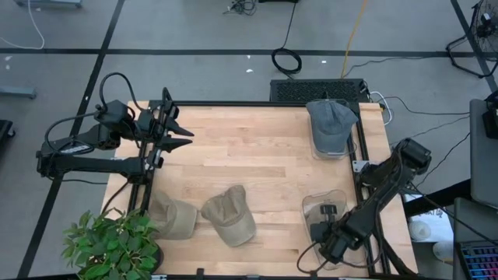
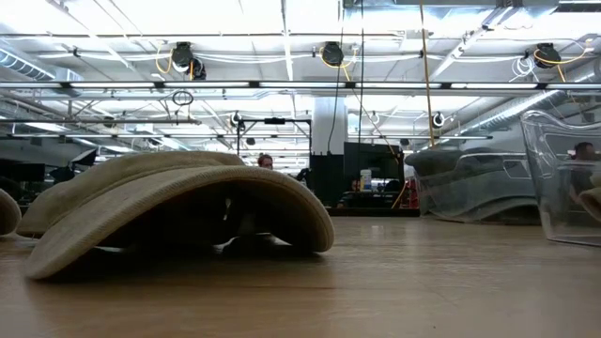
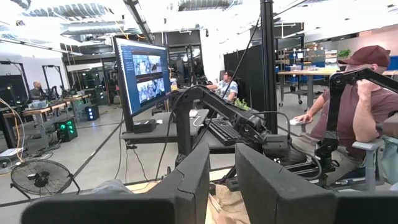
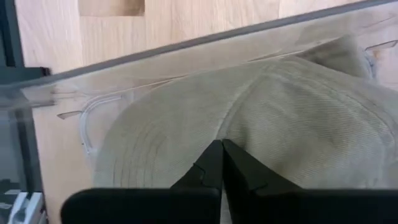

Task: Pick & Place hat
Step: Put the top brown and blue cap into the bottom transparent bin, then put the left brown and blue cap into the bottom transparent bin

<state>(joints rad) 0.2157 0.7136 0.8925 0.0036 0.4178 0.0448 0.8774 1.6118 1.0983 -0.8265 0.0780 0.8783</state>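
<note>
Hovering at the lower right of the overhead picture, our right claw (image 1: 330, 226) sits over a clear plastic stand (image 1: 324, 204); its wrist camera shows the fingers (image 4: 219, 163) pressed together with a tan hat (image 4: 267, 124) lying just beyond the tips, though we cannot tell whether any cloth is pinched. Two more tan hats (image 1: 229, 215) rest on the wooden table (image 1: 249, 148) at lower centre and lower left. A grey hat (image 1: 330, 124) sits on another stand at upper right. Our left claw (image 1: 177, 132) waits at the table's upper left, fingers spread apart. A potted plant (image 1: 109, 245) stands in the lower left corner.
</note>
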